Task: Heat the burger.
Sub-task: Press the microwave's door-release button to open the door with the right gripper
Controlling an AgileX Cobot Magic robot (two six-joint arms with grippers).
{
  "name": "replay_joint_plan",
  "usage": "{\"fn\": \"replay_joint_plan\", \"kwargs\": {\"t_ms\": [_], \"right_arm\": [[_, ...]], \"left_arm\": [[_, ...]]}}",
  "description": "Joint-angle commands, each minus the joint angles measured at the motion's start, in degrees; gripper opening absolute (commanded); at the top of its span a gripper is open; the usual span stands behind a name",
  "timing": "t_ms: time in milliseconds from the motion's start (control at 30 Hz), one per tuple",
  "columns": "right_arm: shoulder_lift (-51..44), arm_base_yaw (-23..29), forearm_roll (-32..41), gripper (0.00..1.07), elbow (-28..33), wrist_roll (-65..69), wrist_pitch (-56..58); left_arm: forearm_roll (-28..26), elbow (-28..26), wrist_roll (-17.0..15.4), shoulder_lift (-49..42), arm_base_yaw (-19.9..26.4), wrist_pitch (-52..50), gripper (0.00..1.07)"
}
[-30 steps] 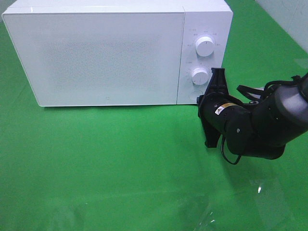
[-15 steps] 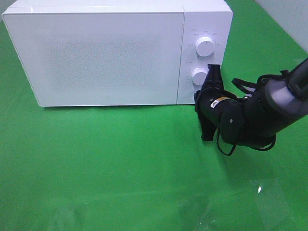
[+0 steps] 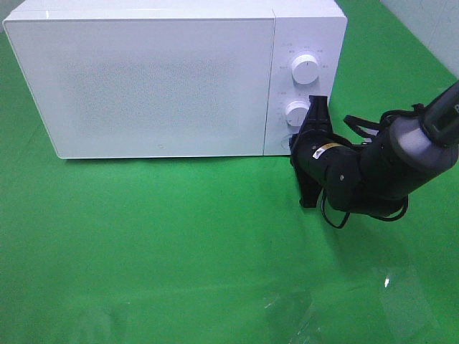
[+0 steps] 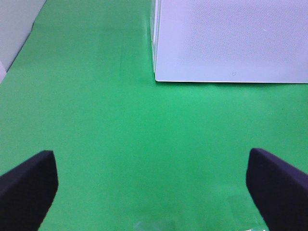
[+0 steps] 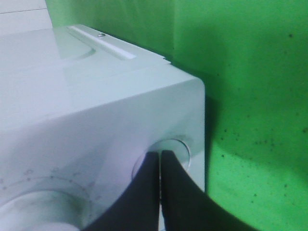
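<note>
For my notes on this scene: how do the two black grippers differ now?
The left gripper is open, jaws wide apart; the right gripper is shut, jaws together. The left hangs over the green cloth, holding nothing; the right is at the round button of the white microwave. Both are black.

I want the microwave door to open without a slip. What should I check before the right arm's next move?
1. Tips of the closed black right gripper on the round white button at the panel's lower corner: ok.
2. Flat white microwave door released: not ok, it sits shut and flush.
3. Green table in front of the door free for the swing: ok, nothing stands there in the high view.
4. Black left gripper open and ready: ok. Whether it is out of the door's path: cannot tell.
5. Burger located: cannot tell, it shows in no view.
</note>
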Motion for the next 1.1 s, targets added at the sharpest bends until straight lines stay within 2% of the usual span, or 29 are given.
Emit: {"fn": "replay_joint_plan", "kwargs": {"t_ms": [33,433,967,1100], "right_arm": [[-0.1,-0.2,-0.3,0.00,-0.6,-0.1,-0.4],[1.4,-0.3,-0.2,0.00,-2.2,-0.3,-3.7],[1.8,-0.3,3.4,0.00,-3.7,-1.5,-20.1],[2.1,-0.7,4.3,0.00,-6.8,-5.7,-20.6]], "left_arm": [[-0.4,0.2,0.0,-1.0,0.2,-0.3,1.00],[-0.4,0.2,0.0,-1.0,0.2,-0.3,1.00],[-0.4,0.2,0.0,-1.0,0.2,-0.3,1.00],[-0.4,0.2,0.0,-1.0,0.2,-0.3,1.00]]}}
